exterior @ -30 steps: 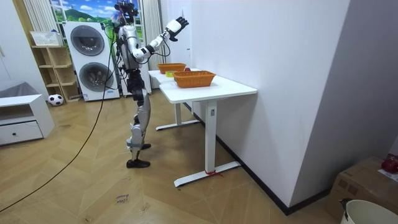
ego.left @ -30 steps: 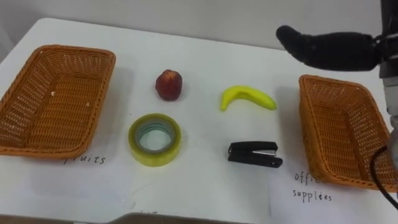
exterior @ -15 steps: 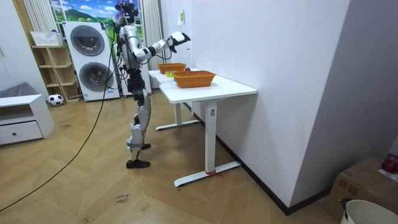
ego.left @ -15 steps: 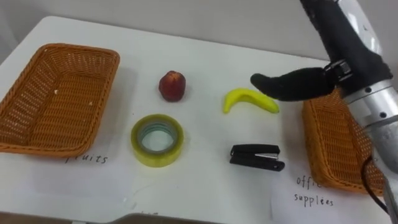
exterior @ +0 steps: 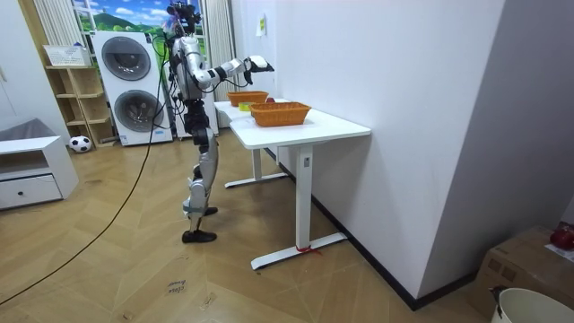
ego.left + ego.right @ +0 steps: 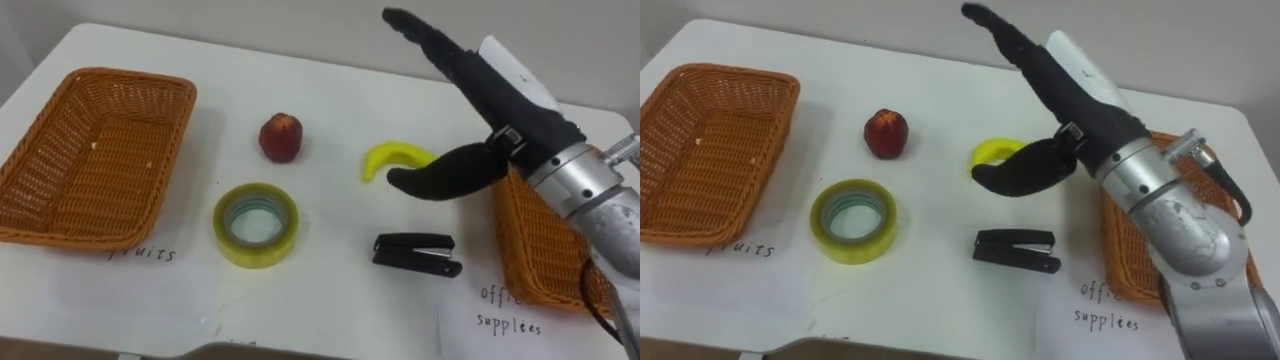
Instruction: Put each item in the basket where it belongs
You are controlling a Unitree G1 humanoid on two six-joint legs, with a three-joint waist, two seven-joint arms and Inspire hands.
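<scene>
Handwritten note [image 6: 140, 256] under the left basket [image 6: 172, 150] ends in "ruits", and the note [image 6: 510, 310] at lower right by the right basket [image 6: 530, 250] says "supplies"; on the white table [image 6: 330, 110] between those two sit one red fruit [image 6: 281, 137], one banana [image 6: 385, 158], one tape roll [image 6: 255, 255] and one black stapler [image 6: 417, 254], none in a basket. Right hand [image 6: 495, 105] hangs over the banana at centre right, fingers straight and splayed, holding nothing; the room view adds the robot standing at the table's long side near two washing machines [image 5: 126, 63].

Home laundry room: washing machines [image 5: 126, 61]
</scene>
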